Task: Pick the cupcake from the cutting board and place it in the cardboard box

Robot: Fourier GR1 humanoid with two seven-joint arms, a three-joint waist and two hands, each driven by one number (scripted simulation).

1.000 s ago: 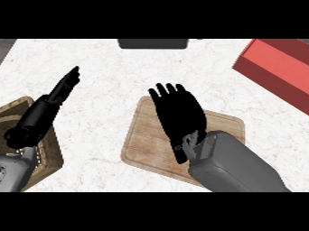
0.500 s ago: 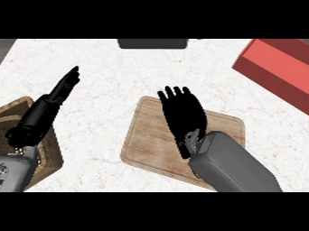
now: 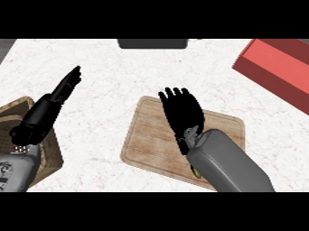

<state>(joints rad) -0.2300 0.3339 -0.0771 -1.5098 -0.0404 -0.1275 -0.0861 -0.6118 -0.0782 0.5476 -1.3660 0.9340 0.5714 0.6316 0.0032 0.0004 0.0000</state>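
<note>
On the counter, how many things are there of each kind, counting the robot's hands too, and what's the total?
Hands: 2, left hand and right hand, both open
Cutting board: 1
Woven basket: 1
Red box: 1
Dark object at the far edge: 1
Cupcake: 0 in clear view; only a small greenish bit shows by the right forearm
Total: 6

— where's the cutting board [image 3: 154,140]?
— pale wood, flat at the worktop's centre, slightly turned.
— the cardboard box [image 3: 4,126]?
— red, open, at two o'clock from it, well apart.
— the cupcake?
— can't see it.
</note>
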